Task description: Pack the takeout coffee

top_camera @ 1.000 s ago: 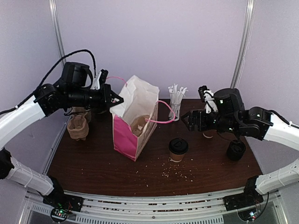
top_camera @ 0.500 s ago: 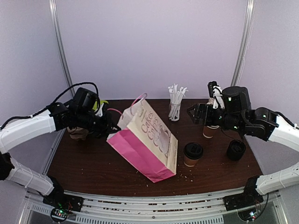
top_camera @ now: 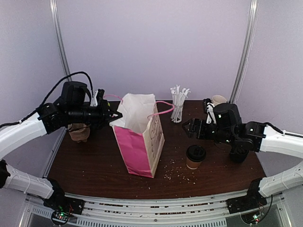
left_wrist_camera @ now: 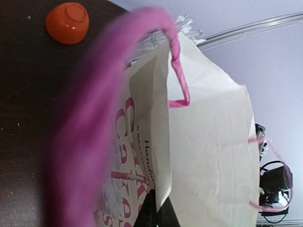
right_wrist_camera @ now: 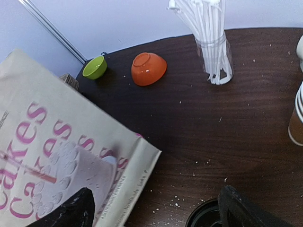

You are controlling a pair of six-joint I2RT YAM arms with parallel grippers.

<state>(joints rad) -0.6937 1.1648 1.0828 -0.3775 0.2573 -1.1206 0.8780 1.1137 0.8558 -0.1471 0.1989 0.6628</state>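
Observation:
The takeout coffee [top_camera: 195,157], a brown paper cup with a black lid, stands on the table right of the bag; its lid shows at the bottom of the right wrist view [right_wrist_camera: 206,218]. The pink and white paper bag [top_camera: 138,137] stands upright with its mouth open. My left gripper [top_camera: 110,116] is shut on the bag's left rim, which is pinched between the fingertips in the left wrist view [left_wrist_camera: 158,208]. My right gripper [top_camera: 187,126] is open and empty, hovering just behind and above the cup, its fingers [right_wrist_camera: 247,210] clear of the bag.
A glass of white straws [top_camera: 178,103] stands at the back. A paper cup stack [top_camera: 218,100] and black lids [top_camera: 239,153] sit behind my right arm. Brown cup carriers [top_camera: 79,132] stand at the left. An orange bowl [right_wrist_camera: 148,68] and a green bowl [right_wrist_camera: 94,67] lie behind the bag. Crumbs litter the table.
The bag tipped over to the right, then came back upright in my left gripper. The cup shifted a little right. My right gripper moved lower and nearer the cup.

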